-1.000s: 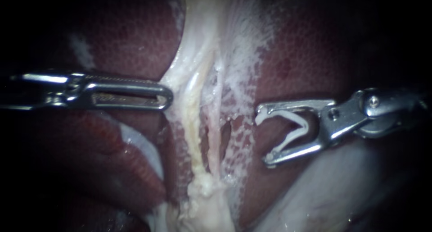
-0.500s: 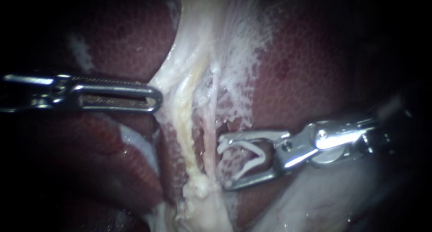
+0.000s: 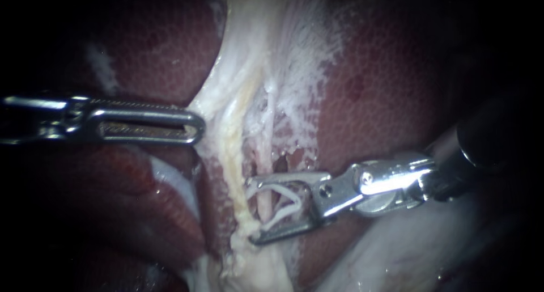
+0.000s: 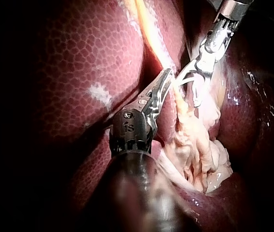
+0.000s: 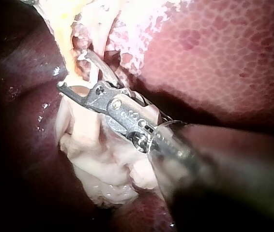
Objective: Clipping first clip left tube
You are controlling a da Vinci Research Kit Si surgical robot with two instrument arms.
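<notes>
**Clip astride tube, not yet closed**

The liver (image 3: pixel 385 99) fills the frame. A pale tissue band (image 3: pixel 243 93) runs top to bottom through centre. At middle left, the left instrument (image 3: pixel 192 127) has its jaws clamped on the band's edge. From lower right, the right instrument (image 3: pixel 252 211) has its jaws wide apart, gripping only an open white clip (image 3: pixel 286 204). A thin tube (image 3: pixel 264 198), near vertical, crosses that gap at right angles. Judgement: placement looks unfinished, closure must wait.
</notes>
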